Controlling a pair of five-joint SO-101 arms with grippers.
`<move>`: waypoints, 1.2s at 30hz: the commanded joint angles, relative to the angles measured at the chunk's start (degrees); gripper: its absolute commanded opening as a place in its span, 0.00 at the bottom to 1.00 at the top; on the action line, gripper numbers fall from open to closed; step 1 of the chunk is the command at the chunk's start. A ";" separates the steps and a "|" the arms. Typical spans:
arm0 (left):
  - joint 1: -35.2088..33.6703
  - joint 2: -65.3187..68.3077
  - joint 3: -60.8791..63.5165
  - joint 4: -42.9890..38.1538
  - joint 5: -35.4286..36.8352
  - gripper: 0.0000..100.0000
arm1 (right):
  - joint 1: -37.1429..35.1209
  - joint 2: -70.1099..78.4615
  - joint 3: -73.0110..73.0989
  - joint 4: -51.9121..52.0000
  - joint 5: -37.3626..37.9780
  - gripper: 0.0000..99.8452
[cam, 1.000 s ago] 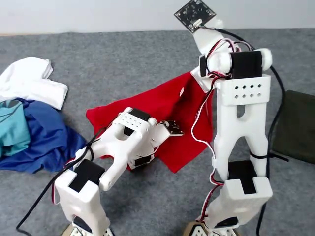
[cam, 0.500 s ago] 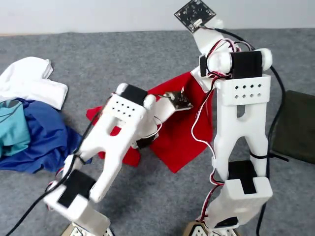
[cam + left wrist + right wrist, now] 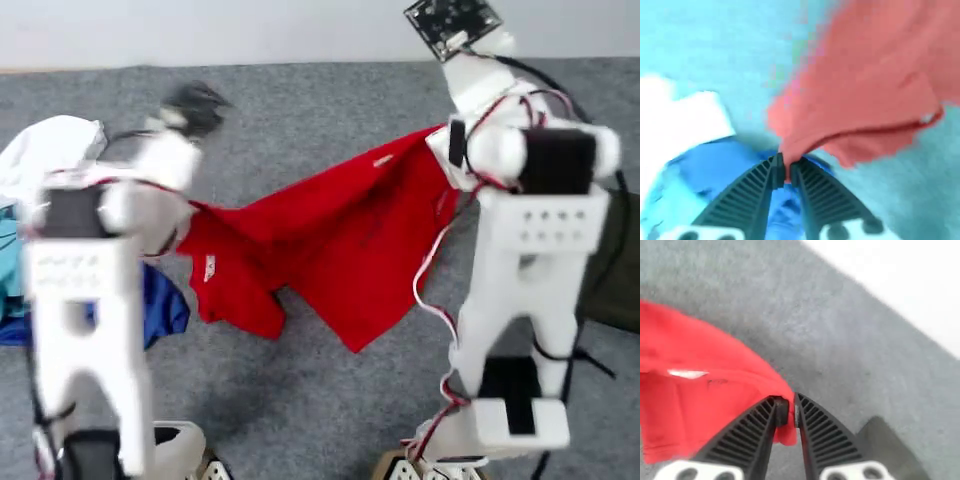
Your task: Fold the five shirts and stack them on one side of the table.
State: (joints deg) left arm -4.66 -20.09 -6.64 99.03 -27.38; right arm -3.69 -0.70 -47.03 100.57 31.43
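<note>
Arms point(image 3: 80, 290) stand spread apart, left gripper point(image 3: 784, 164) and right gripper point(image 3: 788, 409) each clamped on the red shirt point(image 3: 340, 240).

No word, number or sign can be read anywhere. The red shirt point(image 3: 340, 240) carries a small white tag point(image 3: 209, 268) at centre left of the high view and a white label point(image 3: 383, 160) above centre, both too blurred to read.

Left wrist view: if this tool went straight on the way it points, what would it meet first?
Likely the red shirt that the left tool pinches; grey table beyond, depth unclear.
</note>
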 commanded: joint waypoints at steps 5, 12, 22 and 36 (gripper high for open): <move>-3.25 -13.71 -14.37 -0.09 0.18 0.00 | 1.19 -14.81 -0.70 1.80 -0.35 0.01; -3.34 -20.66 -21.93 -9.76 -3.34 0.00 | 10.42 -26.07 -0.70 1.80 -0.09 0.01; -3.34 -28.75 -22.99 -27.08 -13.27 0.00 | 17.98 -37.14 -0.62 1.80 4.40 0.01; -3.34 -37.54 -22.81 -40.18 -15.65 0.00 | 23.34 -49.19 -0.44 1.80 6.68 0.01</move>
State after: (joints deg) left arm -7.65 -57.10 -28.35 61.23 -42.33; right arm 19.08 -49.05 -47.21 100.57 37.67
